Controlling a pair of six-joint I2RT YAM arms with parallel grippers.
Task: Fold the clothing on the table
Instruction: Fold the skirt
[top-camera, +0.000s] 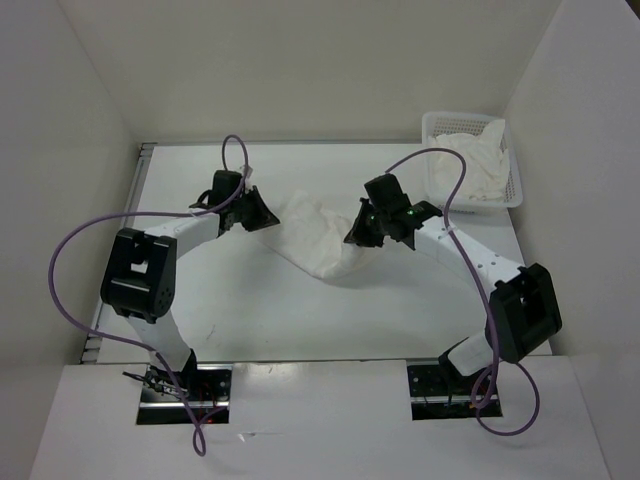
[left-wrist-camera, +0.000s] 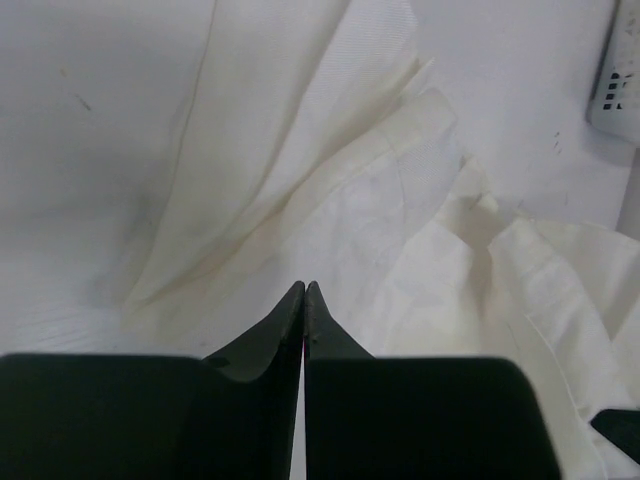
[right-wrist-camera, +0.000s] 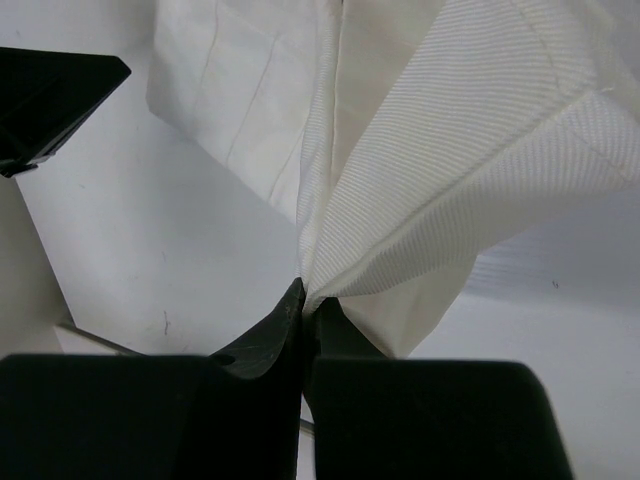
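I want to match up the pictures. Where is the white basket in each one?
Top external: the basket is in the upper right of the picture.
Left wrist: only a bit of the basket's mesh shows, at the upper right edge.
Right wrist: not in it.
Shared landmark: the clothing, white and wrinkled, shows in all three views.

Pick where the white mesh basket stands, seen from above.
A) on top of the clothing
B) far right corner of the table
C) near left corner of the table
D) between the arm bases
B: the white mesh basket sits in the far right corner of the table, holding bunched white cloth, apart from the clothing.
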